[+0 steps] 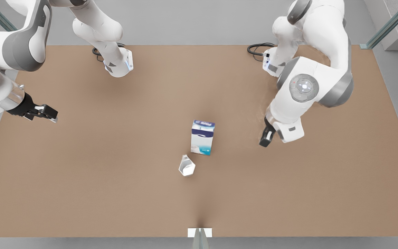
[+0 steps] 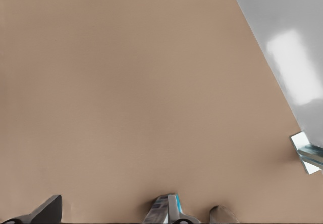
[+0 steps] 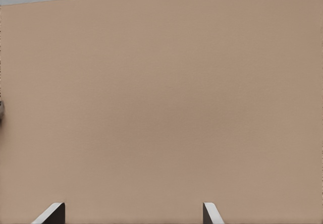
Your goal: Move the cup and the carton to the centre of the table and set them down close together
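The left tool (image 1: 265,137) hangs low at the front view's right, fingers spread and holding nothing, near the carton (image 1: 202,137) but apart from it. The right tool (image 1: 48,114), also spread and empty, waits well off at the front view's left. The carton stands upright mid-bench (image 1: 116,180), and the cup (image 1: 187,166) sits just beside its lower corner, not touching. The placing looks finished. What remains, I judge, is lifting the left tool away without brushing the carton.
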Controlling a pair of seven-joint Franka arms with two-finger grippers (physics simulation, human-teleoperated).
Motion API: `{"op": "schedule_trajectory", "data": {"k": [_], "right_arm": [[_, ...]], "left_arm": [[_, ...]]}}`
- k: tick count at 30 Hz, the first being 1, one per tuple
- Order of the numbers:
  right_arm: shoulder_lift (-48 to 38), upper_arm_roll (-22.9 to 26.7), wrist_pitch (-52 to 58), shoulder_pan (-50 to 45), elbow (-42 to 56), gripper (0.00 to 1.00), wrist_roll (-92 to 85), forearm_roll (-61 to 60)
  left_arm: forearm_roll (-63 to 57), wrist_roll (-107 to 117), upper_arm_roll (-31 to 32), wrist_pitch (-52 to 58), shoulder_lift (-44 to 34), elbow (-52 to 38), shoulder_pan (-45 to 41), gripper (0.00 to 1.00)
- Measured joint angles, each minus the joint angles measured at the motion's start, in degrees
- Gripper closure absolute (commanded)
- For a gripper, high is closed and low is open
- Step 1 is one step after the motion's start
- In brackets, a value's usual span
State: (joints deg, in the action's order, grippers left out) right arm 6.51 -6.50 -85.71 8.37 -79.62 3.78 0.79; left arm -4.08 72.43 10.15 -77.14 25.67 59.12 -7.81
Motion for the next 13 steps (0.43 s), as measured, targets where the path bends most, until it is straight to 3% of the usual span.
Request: {"op": "schedule_trajectory", "data": {"k": [2,4,6,13], "right_arm": [[0.09,-0.14,1.06,-0.37,-0.26,0.0,0.35,0.49],[0.13,-0.27,0.89,-1.54,-0.32,0.0,0.44,0.53],[0.44,-0.26,0.65,0.0,-0.27,0.0,0.36,0.54],[1.57,-0.19,0.2,0.23,0.38,0.0,-0.26,0.63]], "left_arm": [[7.14,-38.21,-10.78,3.59,0.8,1.4,6.65,0.0],[8.9,-76.01,-12.07,3.2,-1.95,3.33,5.46,0.0],[8.57,-70.5,-12.06,-4.35,-14.5,17.25,0.65,0.0],[7.67,-69.0,-11.99,-5.29,-15.29,17.7,0.62,0.0]]}}
